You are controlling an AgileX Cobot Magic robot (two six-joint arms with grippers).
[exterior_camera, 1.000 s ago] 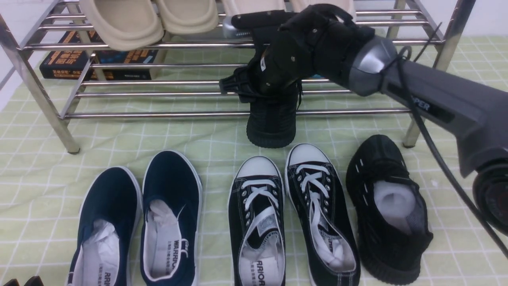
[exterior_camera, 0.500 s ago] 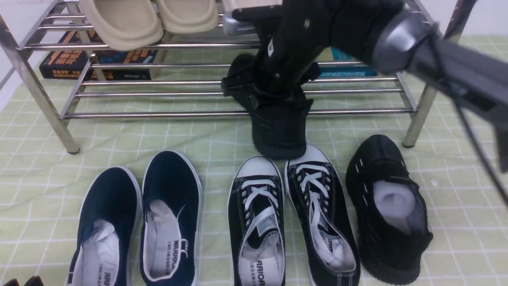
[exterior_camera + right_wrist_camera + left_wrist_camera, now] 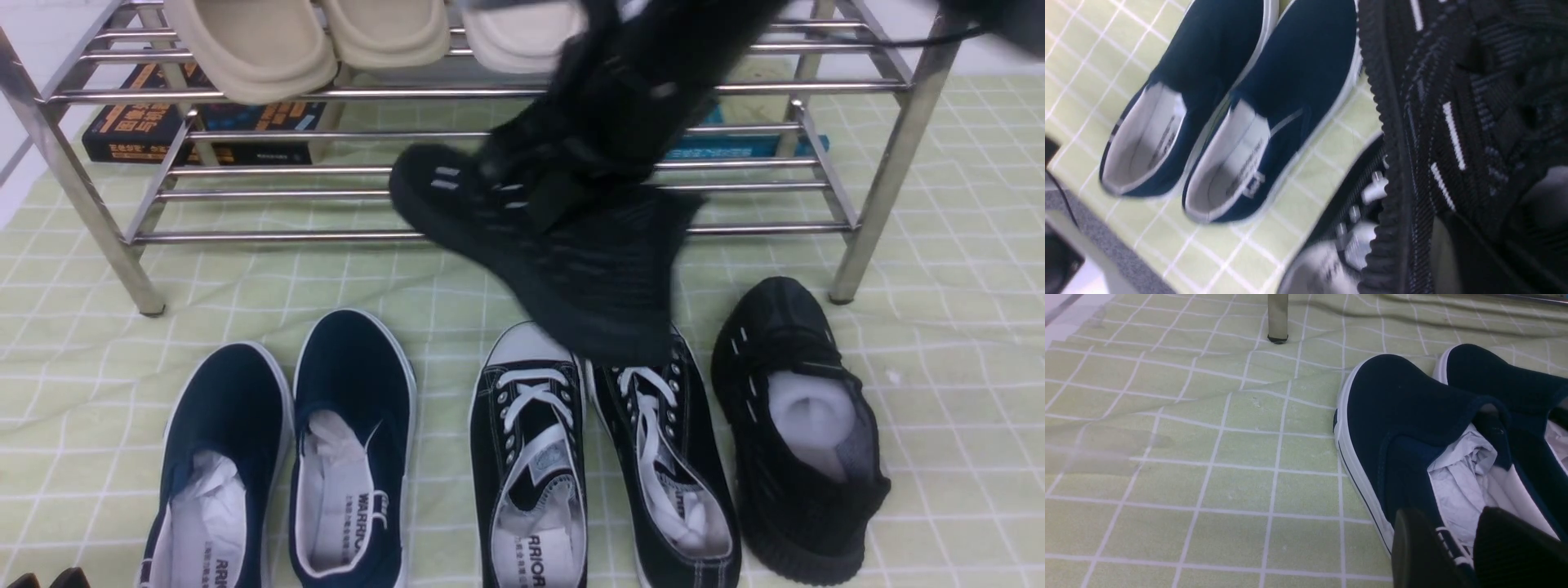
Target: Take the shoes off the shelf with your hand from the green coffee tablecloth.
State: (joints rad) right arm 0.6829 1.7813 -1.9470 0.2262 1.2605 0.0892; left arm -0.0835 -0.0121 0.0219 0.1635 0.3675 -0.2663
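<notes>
Two fingertips of the left pincer stand slightly apart at the near edge. Beyond them, navy slip-ons, black canvas sneakers and one black knit sneaker rest on the green tablecloth. The right pincer grips the other knit sneaker, tilted, before the steel shelf, whose upper tier bears beige clogs.
</notes>
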